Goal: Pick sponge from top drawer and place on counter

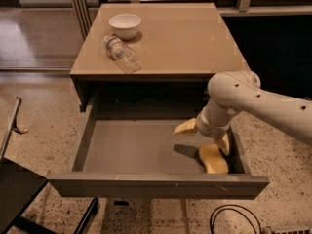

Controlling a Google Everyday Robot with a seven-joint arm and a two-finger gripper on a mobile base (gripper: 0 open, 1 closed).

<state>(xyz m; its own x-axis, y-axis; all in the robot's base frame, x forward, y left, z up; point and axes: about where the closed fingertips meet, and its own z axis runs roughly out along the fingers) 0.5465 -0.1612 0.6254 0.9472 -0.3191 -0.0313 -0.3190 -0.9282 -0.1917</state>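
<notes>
We look down from the front on the top drawer (131, 150), a wide, shallow grey-brown tray pulled fully out of a dark cabinet, its plain front panel nearest to us.

The sponge (213, 158), a small pale yellow block with rounded corners, lies flat on the drawer's floor in its front right corner, close to the front panel and the right wall.

The gripper (200, 140) hangs inside the drawer over the right part of its floor, just behind the sponge. Its two yellowish-beige fingers (185, 126) stand wide apart. One points towards the drawer's middle, and the other reaches down beside the right wall, its tip at the sponge's back edge. We cannot tell whether that tip touches the sponge. Nothing is clamped between them.

The robot's white arm (263, 101) comes in from beyond the drawer's right wall and bends down into it.

Above and behind the drawer sits the counter (185, 38), a glossy tan square top. Over the drawer's back left part, a white bowl (125, 25) stands on the counter. A clear plastic bottle (122, 53) lies on its side just in front of the bowl.

In front of the drawer's right end, a black cable (234, 218) loops on the speckled floor.
</notes>
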